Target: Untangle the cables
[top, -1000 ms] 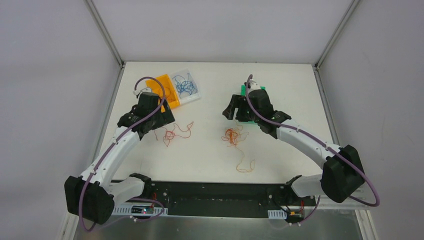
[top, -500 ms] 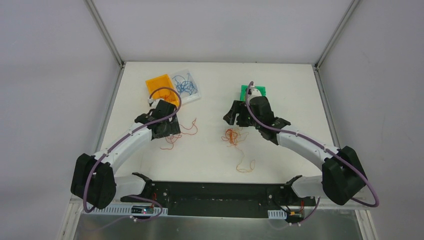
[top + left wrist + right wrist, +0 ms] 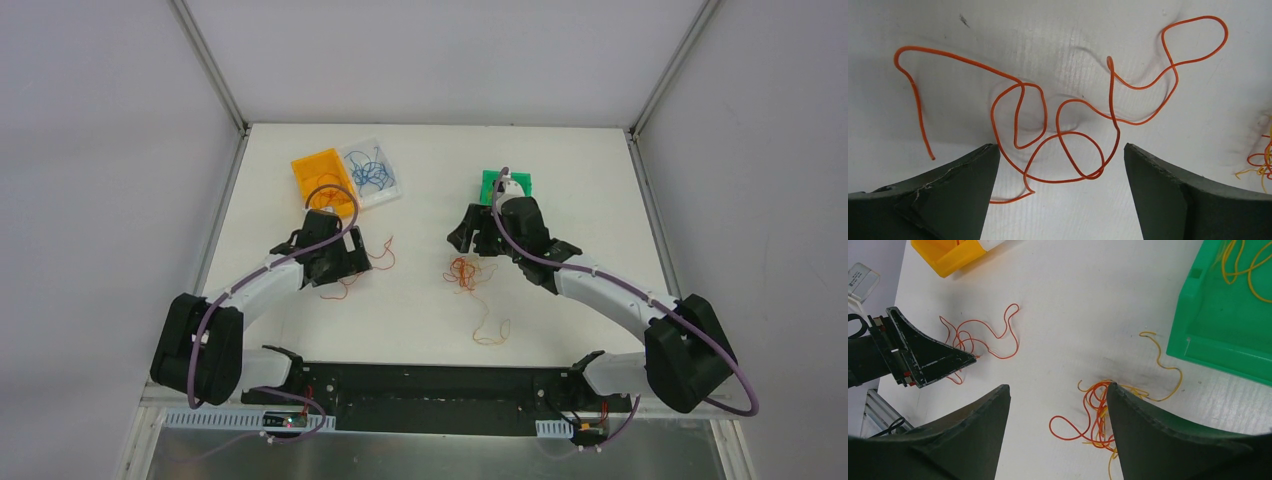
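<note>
**Spread wide, holding nothing**

We see a white bench (image 3: 430,190) boxed in by plain grey walls. The left hand (image 3: 1058,160) hangs open and empty over a single orange-red cable (image 3: 1111,90), which curls in loose loops on the bench between and beyond its fingers. The right hand (image 3: 1058,390), less widely open, hovers over a tangle (image 3: 1096,405) of orange-red and yellow cables near a green bin (image 3: 1233,325).

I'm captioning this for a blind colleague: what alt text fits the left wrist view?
One orange-red cable lies in loose, crossing loops on the white table, between the wide-open fingers of the left gripper. A bit of another orange and yellow tangle shows at the right edge.
</note>
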`<state>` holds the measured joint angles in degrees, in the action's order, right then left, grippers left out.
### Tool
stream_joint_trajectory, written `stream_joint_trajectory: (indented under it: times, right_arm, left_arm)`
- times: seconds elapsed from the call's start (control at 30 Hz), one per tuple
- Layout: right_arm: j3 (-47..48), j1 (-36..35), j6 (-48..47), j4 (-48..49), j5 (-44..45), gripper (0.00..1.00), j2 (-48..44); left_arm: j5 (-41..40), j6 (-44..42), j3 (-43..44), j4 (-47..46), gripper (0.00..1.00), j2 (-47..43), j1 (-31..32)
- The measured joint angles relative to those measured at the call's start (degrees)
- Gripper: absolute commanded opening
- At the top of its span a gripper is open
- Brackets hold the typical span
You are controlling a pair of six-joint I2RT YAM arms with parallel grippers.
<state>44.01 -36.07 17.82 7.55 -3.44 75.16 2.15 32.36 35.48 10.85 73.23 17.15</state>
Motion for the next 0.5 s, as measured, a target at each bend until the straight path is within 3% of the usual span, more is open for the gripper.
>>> stream_joint_trajectory:
  times: [0.13, 0.27, 0.43, 0.5]
  right_arm:
    - [0.0, 0.0, 0.0, 0.3, 0.0, 0.74, 0.0]
    - [0.0, 0.0, 0.0, 0.4, 0.0, 0.74, 0.0]
    - [0.0, 0.0, 0.1, 0.7, 0.0, 0.74, 0.0]
    - [0.0, 0.0, 0.1, 0.8, 0.0, 0.74, 0.0]
  left_arm:
    - [1.4, -0.1, 0.3, -1.6, 0.97, 1.6, 0.0]
    - [1.6, -0.5, 3.5, -0.7, 0.81, 5.3, 0.0]
    - [-3.4, -2.5, 8.2, 3.3, 0.52, 10.4, 2.0]
    - [-6.2, -3.4, 9.9, 5.0, 0.34, 12.2, 3.8]
